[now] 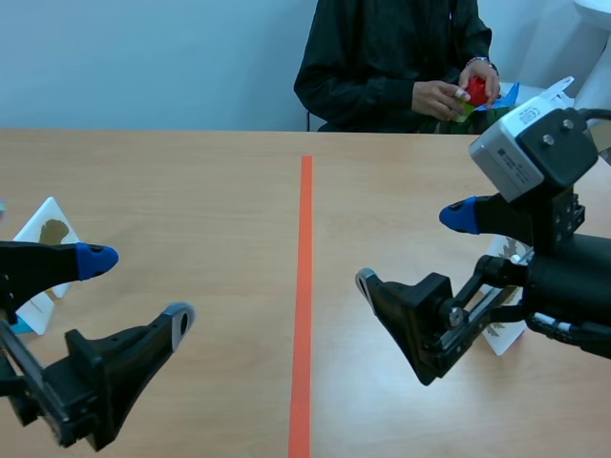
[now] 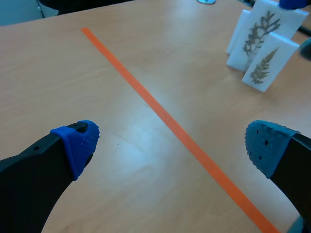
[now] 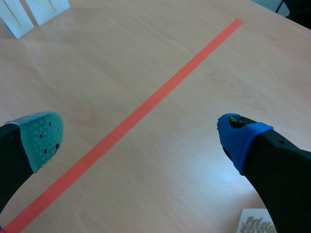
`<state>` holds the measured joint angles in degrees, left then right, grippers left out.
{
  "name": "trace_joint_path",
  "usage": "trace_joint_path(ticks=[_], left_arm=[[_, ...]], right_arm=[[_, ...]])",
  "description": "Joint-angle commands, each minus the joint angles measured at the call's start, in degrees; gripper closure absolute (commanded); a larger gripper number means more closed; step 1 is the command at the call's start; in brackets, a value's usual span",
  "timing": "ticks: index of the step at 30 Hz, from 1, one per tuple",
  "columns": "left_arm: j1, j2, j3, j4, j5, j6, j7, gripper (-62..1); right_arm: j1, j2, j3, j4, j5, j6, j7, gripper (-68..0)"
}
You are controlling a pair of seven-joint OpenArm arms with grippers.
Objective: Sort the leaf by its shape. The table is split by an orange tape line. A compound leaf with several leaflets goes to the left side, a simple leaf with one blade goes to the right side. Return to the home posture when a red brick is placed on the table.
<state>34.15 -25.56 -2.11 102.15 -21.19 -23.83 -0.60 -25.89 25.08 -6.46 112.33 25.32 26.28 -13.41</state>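
Note:
My left gripper (image 1: 136, 289) hovers open and empty low over the left half of the table; a white leaf card (image 1: 46, 240) with a brownish blade stands just behind it. My right gripper (image 1: 412, 248) is open and empty over the right half. Two white cards (image 1: 506, 336) sit partly hidden behind the right arm. In the left wrist view, beyond the open left gripper (image 2: 172, 145) and the tape, those two cards (image 2: 254, 35) (image 2: 268, 63) stand upright with fern-like, many-leaflet sprigs. A person across the table holds a red brick (image 1: 474, 93) in both hands, above the table.
The orange tape line (image 1: 304, 286) runs down the table's middle. Ahead of the open right gripper (image 3: 141, 138), past the tape (image 3: 146, 108), stand two white cards (image 3: 47, 7). A card corner (image 3: 256, 223) lies beside its blue finger.

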Motion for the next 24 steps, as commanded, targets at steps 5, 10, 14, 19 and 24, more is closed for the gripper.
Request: trace_joint_path(ticks=[5, 10, 14, 19, 24], left_arm=[[-1.33, 0.98, 2.64, -0.09, 0.24, 2.43, -0.81, -62.3], [-1.66, 1.11, 4.15, -0.09, 1.77, 4.22, -0.76, -62.3], [-1.81, 1.18, 4.96, -0.09, 2.23, 5.84, -0.79, -62.3], [-2.12, 2.36, 5.42, -0.09, 2.43, 6.73, 0.85, -62.3], [-3.06, 2.99, 5.42, -0.09, 2.36, 7.65, 3.41, -62.3]], right_arm=[[0.66, 0.0, 0.83, 0.07, 0.81, -0.17, 0.87, -67.9], [0.66, 0.0, 0.83, 0.07, 0.81, -0.17, 0.87, -67.9], [0.66, 0.0, 0.83, 0.07, 0.81, -0.17, 0.87, -67.9], [0.66, 0.0, 0.81, 0.07, 0.81, -0.17, 0.94, -67.9], [0.66, 0.0, 0.81, 0.07, 0.81, -0.17, 1.11, -67.9]])
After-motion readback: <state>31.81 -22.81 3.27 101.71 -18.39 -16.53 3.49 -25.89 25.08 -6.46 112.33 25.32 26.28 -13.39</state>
